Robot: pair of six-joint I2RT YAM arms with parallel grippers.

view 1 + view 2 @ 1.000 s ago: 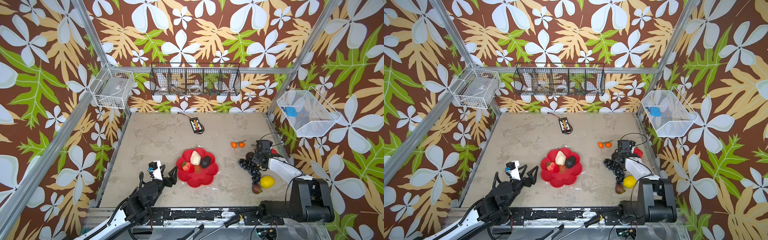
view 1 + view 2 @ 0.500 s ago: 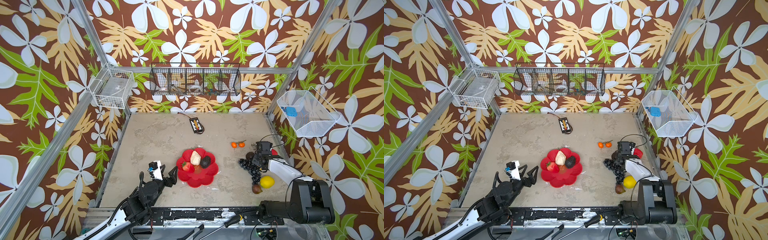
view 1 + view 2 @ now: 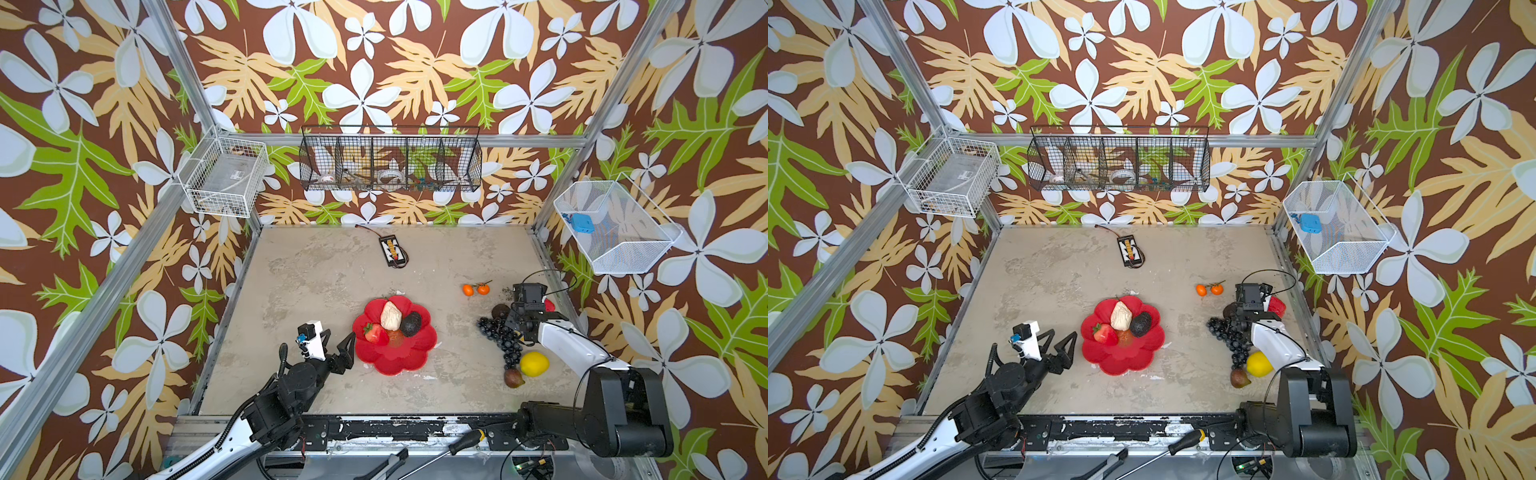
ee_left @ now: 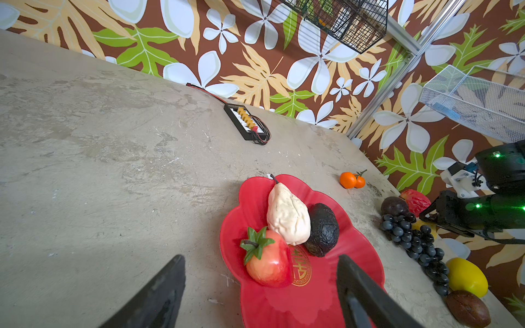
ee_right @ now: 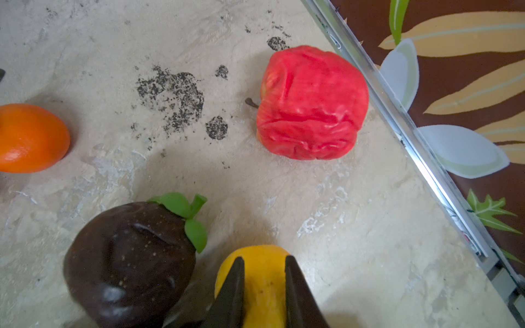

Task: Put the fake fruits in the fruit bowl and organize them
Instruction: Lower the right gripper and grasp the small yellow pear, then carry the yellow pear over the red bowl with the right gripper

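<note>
Trouble ahead: your right claw [image 5: 264, 258] sits narrow over a yellow-orange fruit [image 5: 262, 289], grip unclear; that round skin could squirt out and knock the dark fruit [image 5: 127, 255] just beside it. Your left claw [image 4: 260, 257] gapes wide, fruit bowl [image 4: 312, 309] at its tips.

A yellow-orange fruit [image 5: 261, 286] (partly behind the right hand [image 5: 264, 257]) is cut off at the edge.

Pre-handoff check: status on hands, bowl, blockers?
Left hand open at fruit bowl edge, empty. Right hand nearly shut over yellow-orange fruit, grip unclear. Pear, avocado, smooth red fruit in bowl; grapes, lemon, apple, oranges outside. Nothing blocking.
</note>
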